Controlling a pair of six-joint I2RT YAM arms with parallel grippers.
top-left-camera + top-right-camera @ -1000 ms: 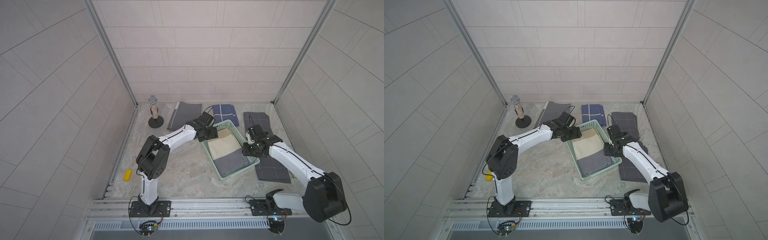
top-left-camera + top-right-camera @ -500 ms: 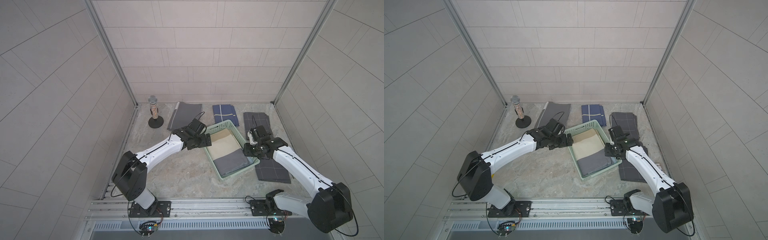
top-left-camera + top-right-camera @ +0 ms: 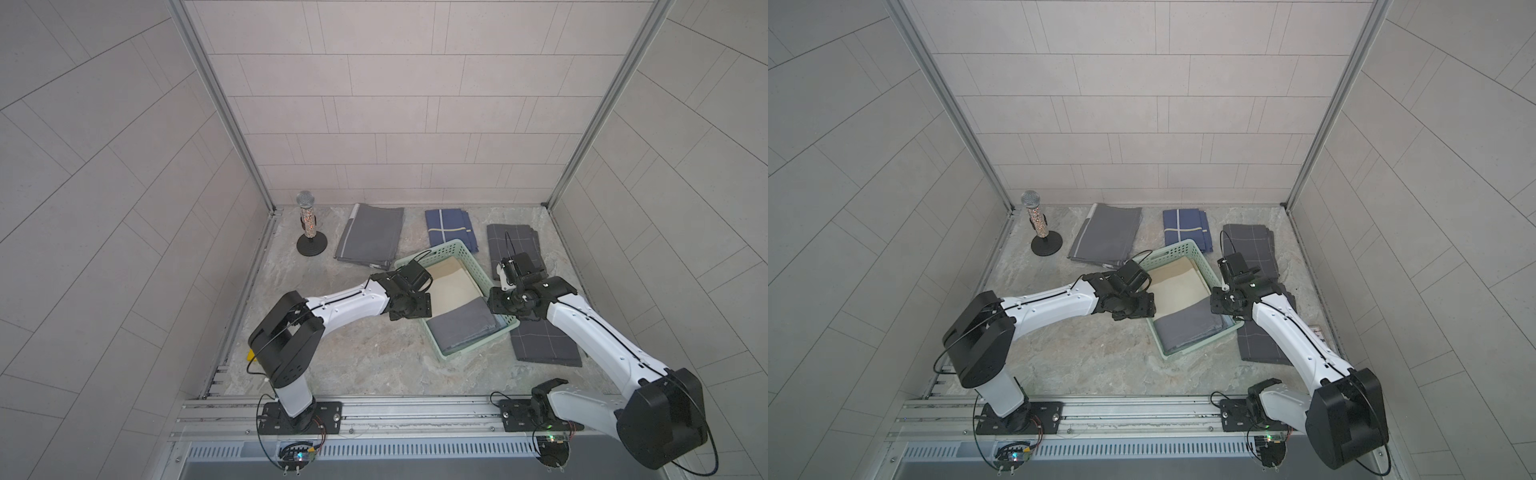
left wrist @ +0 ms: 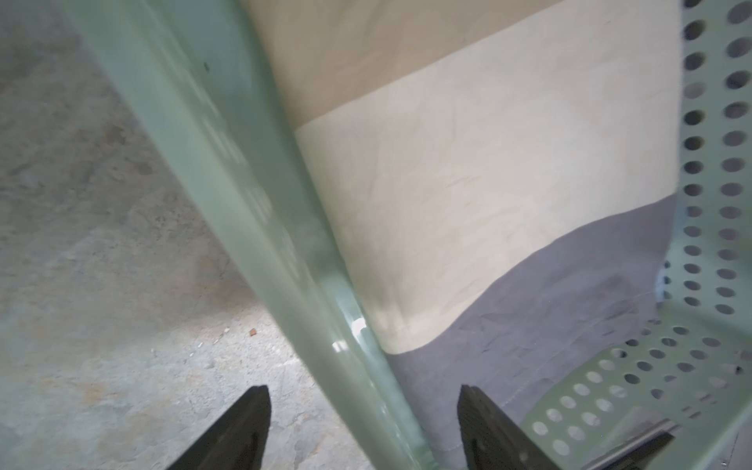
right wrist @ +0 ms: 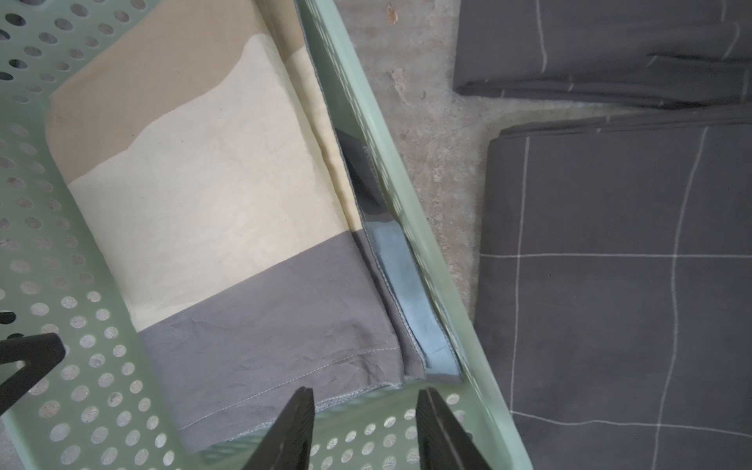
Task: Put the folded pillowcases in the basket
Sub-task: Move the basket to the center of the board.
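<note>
Basket: mint-green, perforated sides, set at an angle mid-table; in both top views.
Folded pillowcase: lies flat inside the basket, with a tan band at the far end, cream in the middle and grey at the near end. A pale blue hem stands against the right wall in the right wrist view.
Left gripper: over the basket's left rim, jaws wide apart, one tip over the table and the other over the cloth, gripping nothing.
Right gripper: over the basket's near right corner, jaws partly apart with nothing between them, tips just short of the pillowcase's grey edge.
Far left: a glittery microphone upright on a round black stand.
Far side: a folded grey cloth and a folded navy cloth.
Right of basket: two dark grey checked cloths, folded, on the table.
</note>
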